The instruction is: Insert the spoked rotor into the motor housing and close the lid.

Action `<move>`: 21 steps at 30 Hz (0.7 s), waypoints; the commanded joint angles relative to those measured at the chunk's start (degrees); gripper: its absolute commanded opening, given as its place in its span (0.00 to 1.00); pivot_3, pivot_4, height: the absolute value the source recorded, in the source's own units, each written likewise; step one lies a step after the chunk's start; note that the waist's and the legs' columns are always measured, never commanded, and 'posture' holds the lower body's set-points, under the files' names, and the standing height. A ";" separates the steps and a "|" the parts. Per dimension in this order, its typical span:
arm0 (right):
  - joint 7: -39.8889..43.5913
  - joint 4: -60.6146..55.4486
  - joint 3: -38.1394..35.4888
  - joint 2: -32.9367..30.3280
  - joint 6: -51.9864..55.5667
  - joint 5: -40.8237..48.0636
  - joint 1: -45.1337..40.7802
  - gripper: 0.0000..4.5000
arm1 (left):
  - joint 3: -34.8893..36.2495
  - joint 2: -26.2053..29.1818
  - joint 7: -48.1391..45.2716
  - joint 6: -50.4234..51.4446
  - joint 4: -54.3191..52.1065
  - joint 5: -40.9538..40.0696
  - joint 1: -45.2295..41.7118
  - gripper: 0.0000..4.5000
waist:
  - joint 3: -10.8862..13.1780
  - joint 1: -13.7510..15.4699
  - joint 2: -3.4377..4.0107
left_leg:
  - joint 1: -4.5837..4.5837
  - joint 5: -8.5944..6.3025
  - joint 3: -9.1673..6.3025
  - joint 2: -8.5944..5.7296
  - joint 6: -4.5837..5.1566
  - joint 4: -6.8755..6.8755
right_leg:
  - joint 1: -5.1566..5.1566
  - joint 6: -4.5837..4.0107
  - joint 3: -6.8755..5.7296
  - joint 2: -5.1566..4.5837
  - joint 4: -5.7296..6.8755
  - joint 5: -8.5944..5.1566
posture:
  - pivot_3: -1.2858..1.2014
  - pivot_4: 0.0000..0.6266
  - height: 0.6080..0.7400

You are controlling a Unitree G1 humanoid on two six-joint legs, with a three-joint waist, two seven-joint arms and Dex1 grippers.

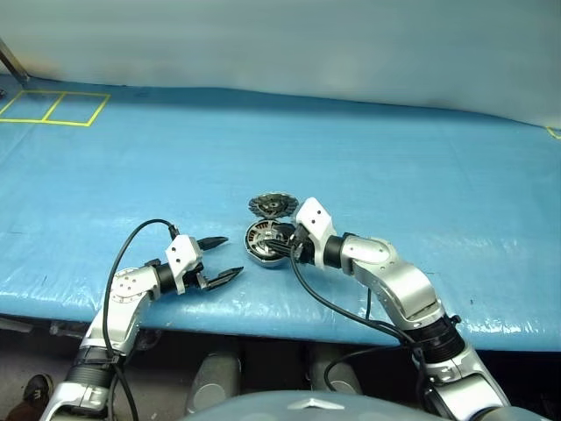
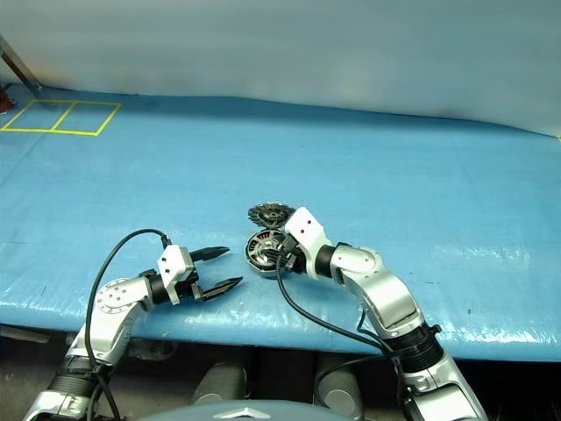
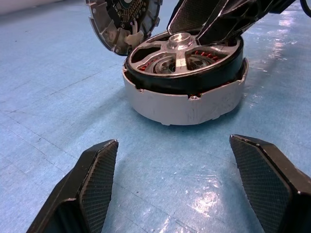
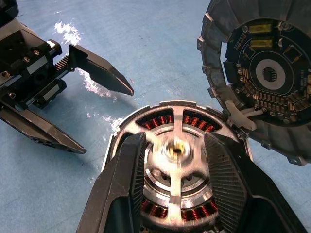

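Spoked rotor, stiff, thin and probably light, sits in the motor housing on the bench, right tool loosely parted astride its hub, left tool wide open; grip by the hub.

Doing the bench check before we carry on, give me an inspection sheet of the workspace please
Surface: blue sheet over the table, shiny in patches.
Job's things: spoked rotor sits in the motor housing, copper windings showing between the spokes; lid tilted against the housing's rim, circuit side showing, not yet closed.
Clutter: nothing seen.
Claws: left claw open, empty, aimed at the housing with a gap between. Right claw over the rotor, fingers either side of the hub.
Cables: black cable looped at each wrist.
Surroundings: yellow tape squares at the far left corner; pale wall behind.
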 commanded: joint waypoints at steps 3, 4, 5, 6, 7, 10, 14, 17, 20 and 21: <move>-0.37 -1.81 -1.30 0.40 -0.61 0.27 -0.81 0.45 | 0.59 0.30 0.38 -1.00 -0.28 0.31 -0.03 0.89 | 0.00 0.00 0.00 | 0.00 0.00 0.00 0.00 0.00 0.00 | 0.00 0.00 0.00 0.00 0.00 0.00 | 0.52 0.24 1.00; -0.34 -1.89 -1.34 0.47 -0.61 0.34 -0.75 0.45 | 0.60 0.30 0.41 -0.99 -0.28 0.31 -0.03 0.89 | 0.00 -0.01 0.00 | 0.00 0.00 0.00 0.00 0.00 0.00 | 0.00 0.00 0.00 0.00 0.00 0.00 | 0.52 0.24 1.00; -0.35 -2.00 -1.35 0.49 -0.58 0.37 -0.71 0.45 | 0.61 0.30 0.43 -0.96 -0.30 0.30 -0.01 0.89 | 0.00 -0.01 0.00 | 0.00 0.00 0.00 0.00 0.00 0.00 | 0.00 0.00 0.00 0.00 0.00 0.00 | 0.52 0.24 1.00; -0.36 -2.06 -1.39 0.52 -0.55 0.43 -0.68 0.45 | 0.62 0.32 0.44 -0.97 -0.32 0.31 0.04 0.89 | 0.00 -0.01 0.00 | 0.00 0.00 0.00 0.00 0.00 0.00 | 0.00 0.00 0.00 0.00 0.00 0.00 | 0.52 0.24 1.00; -0.40 -2.08 -1.44 0.57 -0.51 0.49 -0.66 0.45 | 0.63 0.33 0.45 -0.97 -0.34 0.32 0.09 0.89 | 0.00 0.00 0.00 | 0.00 0.00 0.00 0.00 0.00 0.00 | 0.00 0.00 0.00 0.00 0.00 0.00 | 0.52 0.24 1.00; -0.87 -1.77 -1.39 0.49 -0.50 0.18 -0.49 0.45 | 0.64 0.35 0.50 -0.93 -0.42 0.29 0.17 0.89 | 0.00 0.00 0.00 | 0.00 0.00 0.00 0.00 0.00 0.00 | 0.00 0.00 0.00 0.00 0.00 0.00 | 0.52 0.24 1.00; -2.09 -1.48 -2.63 0.85 0.14 0.69 0.25 0.41 | 0.74 0.37 0.60 -0.81 -0.77 0.05 0.24 0.89 | 0.00 0.01 0.00 | 0.00 0.00 0.00 0.00 0.00 0.00 | 0.00 0.00 0.00 0.00 0.00 0.00 | 0.52 0.24 1.00; -2.19 -3.15 -4.58 0.73 1.36 2.40 0.97 0.23 | 0.90 0.49 0.66 -0.80 -0.93 -0.09 0.31 0.89 | 0.00 0.01 0.00 | 0.00 0.00 0.00 0.00 0.00 0.00 | 0.00 0.00 0.00 0.00 0.00 0.00 | 0.52 0.24 1.00; -3.10 -6.28 -6.25 -0.33 3.62 3.22 2.15 0.01 | 1.06 0.65 0.74 -0.84 -0.98 -0.19 0.36 0.89 | 0.00 0.06 0.00 | -0.01 0.00 -0.01 0.00 0.00 0.00 | 0.00 0.00 0.00 0.00 0.00 0.00 | 0.52 0.24 1.00; -3.39 -7.38 -6.76 -0.94 4.47 3.37 2.73 0.00 | 1.10 0.68 0.76 -0.84 -0.98 -0.24 0.36 0.89 | 0.00 0.08 0.00 | -0.02 0.00 -0.01 0.00 0.00 0.00 | -0.01 0.00 0.00 0.00 0.00 0.00 | 0.52 0.24 1.00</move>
